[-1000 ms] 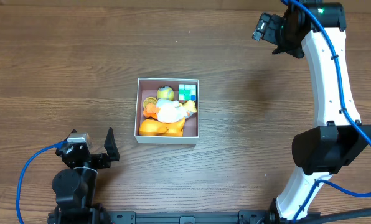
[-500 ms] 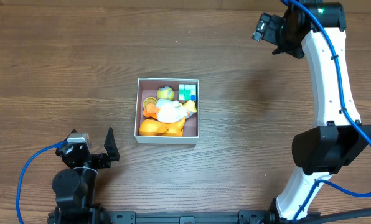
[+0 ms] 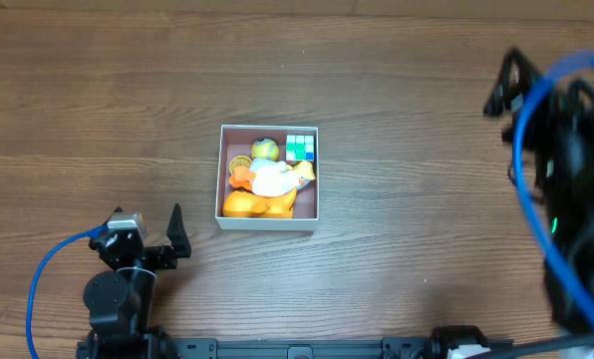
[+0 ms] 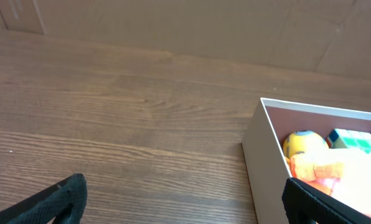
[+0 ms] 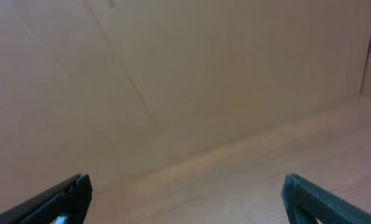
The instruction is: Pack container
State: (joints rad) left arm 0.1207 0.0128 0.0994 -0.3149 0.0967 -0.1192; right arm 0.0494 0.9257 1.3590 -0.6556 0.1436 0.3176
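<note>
Overhead: toys (image 3: pixel 272 179) fill container (image 3: pixel 267 224); blur, probably right arm (image 3: pixel 566 179).

The right arm (image 3: pixel 561 189) is blurred overhead; the left wrist view's edge crops the container (image 4: pixel 260 155).

One container (image 3: pixel 267 224), two hands (image 4: pixel 184 190) (image 5: pixel 185 190)

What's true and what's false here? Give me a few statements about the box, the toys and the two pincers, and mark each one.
1. The box has toys inside it. True.
2. The left pincer is gripping a toy. False: it is open and empty, beside the box.
3. A cube with green and white squares sits in a corner of the box. True.
4. The right pincer is reaching into the box. False: it is open, empty and off to the right, away from the box.
</note>
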